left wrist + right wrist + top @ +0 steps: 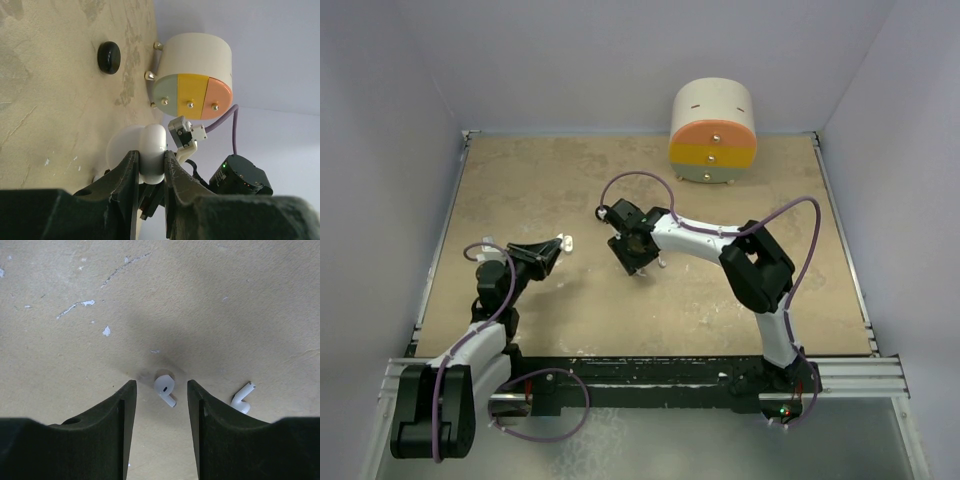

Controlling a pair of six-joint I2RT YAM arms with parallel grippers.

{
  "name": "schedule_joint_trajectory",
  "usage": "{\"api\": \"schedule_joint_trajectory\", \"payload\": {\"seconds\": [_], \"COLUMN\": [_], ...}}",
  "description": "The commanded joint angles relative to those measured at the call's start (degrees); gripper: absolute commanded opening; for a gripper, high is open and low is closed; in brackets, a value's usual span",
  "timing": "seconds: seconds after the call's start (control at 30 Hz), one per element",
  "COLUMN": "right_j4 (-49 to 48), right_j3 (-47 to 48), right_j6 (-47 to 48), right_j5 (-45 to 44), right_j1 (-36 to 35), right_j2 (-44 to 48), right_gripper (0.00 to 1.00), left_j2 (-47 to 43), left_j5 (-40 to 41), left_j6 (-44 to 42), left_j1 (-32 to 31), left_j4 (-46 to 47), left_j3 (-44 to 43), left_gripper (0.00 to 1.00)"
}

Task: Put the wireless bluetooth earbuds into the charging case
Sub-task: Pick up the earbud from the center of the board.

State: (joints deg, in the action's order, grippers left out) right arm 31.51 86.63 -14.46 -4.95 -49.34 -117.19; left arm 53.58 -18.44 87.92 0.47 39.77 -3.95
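so the left end effector (pixel 150 167) is clamped tight on the white charging case (pixel 152 142), while the right end effector (pixel 161 385) hangs spread open around one white earbud (pixel 164 386) lying on the counter (pixel 225 300), second earbud (pixel 241 402) just outside one finger

A robot test lab is shown. A flat tan board table (pixel 570 190) is closed in by plain white walls (pixel 380 150) at its back and sides. Two black and white robot arms (pixel 695 240) are bolted to a grey metal rail (pixel 850 375) at the table's near edge, with purple cables (pixel 640 175) hung on them.
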Motion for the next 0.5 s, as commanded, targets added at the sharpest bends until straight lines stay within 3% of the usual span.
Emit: {"api": "schedule_joint_trajectory", "payload": {"seconds": [0.0,0.47], "right_j4": [-0.86,-1.72], "right_j3": [-1.51,-2.59], "right_j6": [0.88,1.08], "right_j5": [0.9,1.27], "right_j1": [0.43,0.65], "right_j2": [0.7,0.73], "right_gripper": [0.47,0.42], "left_j2": [-0.13,0.02], "left_j5": [-1.41,-2.17], "left_j6": [0.24,0.36], "left_j1": [0.92,1.92], "left_j4": [4.14,4.4], "left_j3": [0.29,0.61], "left_gripper": [0.0,0.0]}}
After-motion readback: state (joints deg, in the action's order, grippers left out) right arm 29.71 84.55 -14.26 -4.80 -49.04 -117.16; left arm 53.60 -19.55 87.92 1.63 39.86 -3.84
